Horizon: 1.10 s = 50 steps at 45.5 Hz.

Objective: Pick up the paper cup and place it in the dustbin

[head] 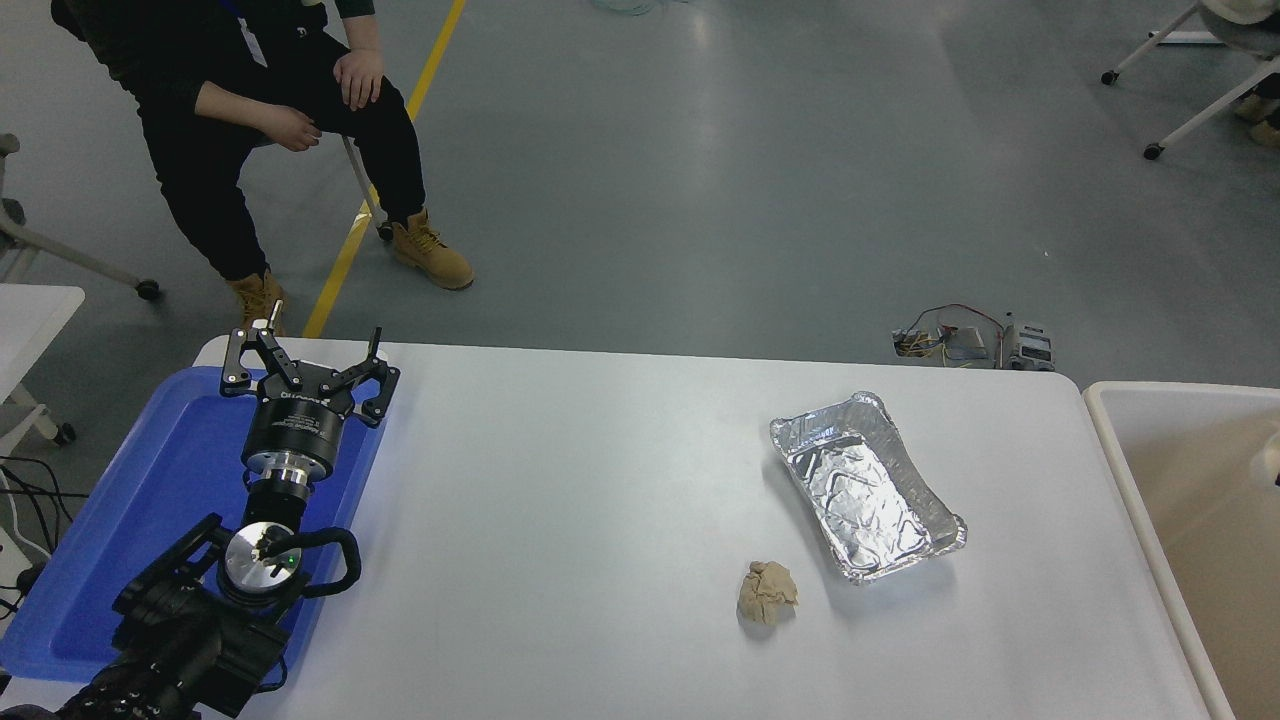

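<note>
The dustbin (1170, 388) stands off the table's right end, white rim and beige inside, cut off by the picture's right edge. A pale, blurred piece of the paper cup (1268, 462) shows at that edge, low inside the dustbin, held by my right gripper. My right arm and gripper are out of view. My left gripper (308, 352) is parked at the lower left over the blue tray (150, 500), its fingers spread open and nothing between them.
A crinkled foil tray (866, 485) lies on the right part of the white table (560, 520), with a crumpled tan paper ball (768, 591) just in front of it. A person (250, 110) sits beyond the far left corner. Cables lie on the floor (965, 340).
</note>
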Tool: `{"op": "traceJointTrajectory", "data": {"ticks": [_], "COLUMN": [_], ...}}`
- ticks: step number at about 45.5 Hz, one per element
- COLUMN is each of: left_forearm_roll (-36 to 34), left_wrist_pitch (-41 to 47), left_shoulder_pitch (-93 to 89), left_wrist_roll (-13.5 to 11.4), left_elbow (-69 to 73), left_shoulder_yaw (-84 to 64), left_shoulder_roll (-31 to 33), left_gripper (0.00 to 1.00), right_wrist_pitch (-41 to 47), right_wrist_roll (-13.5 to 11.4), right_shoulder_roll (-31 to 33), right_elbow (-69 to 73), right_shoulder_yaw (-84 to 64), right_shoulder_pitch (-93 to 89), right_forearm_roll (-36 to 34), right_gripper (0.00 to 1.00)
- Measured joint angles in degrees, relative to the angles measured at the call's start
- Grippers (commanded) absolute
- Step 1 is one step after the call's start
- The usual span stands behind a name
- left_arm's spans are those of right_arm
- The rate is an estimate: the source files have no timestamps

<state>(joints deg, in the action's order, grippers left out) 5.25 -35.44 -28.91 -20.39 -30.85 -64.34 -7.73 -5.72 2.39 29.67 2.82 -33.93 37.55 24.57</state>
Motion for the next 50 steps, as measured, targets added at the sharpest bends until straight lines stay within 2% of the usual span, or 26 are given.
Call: {"op": "traceJointTrajectory", "data": {"ticks": [28, 29, 32, 38, 39, 50], "left_forearm_roll": [0.03, 0.03, 0.03, 0.03, 0.02, 0.02], "left_wrist_pitch": [0.01, 0.01, 0.01, 0.01, 0.01, 0.02], "left_shoulder_pitch": [0.0, 0.0, 0.0, 0.0, 0.0, 0.0], "left_wrist_roll": [0.0, 0.0, 0.0, 0.0, 0.0, -0.09], "left_elbow": [0.0, 0.0, 0.0, 0.0, 0.0, 0.0], "left_shoulder_yaw": [0.0, 0.0, 0.0, 0.0, 0.0, 0.0], "left_shoulder_roll": [0.0, 0.0, 0.0, 0.0, 0.0, -0.01], "left_gripper": [1.0, 1.0, 1.0, 1.0, 1.0, 1.0], "right_wrist_pitch": [-1.62, -1.62, -1.62, -1.61, -1.62, -1.72], "right_wrist_roll": [-0.51, -0.52, -0.52, -0.52, -0.52, -0.39], "right_shoulder_roll": [-1.31, -1.33, -1.39, -1.43, -1.43, -1.21], "right_elbow": [-0.16, -0.15, -0.12, -0.11, -0.11, 0.36], "right_shoulder_yaw": [1.01, 1.01, 1.05, 1.61, 1.86, 5.04], "right_shoulder_pitch": [-1.8, -1.82, -1.9, -1.97, -1.97, -1.74], "right_forearm_roll": [-0.67, -0.67, -0.72, -1.1, -1.23, -1.87], "right_gripper": [0.0, 0.02, 0.41, 0.95, 0.99, 1.0]}}
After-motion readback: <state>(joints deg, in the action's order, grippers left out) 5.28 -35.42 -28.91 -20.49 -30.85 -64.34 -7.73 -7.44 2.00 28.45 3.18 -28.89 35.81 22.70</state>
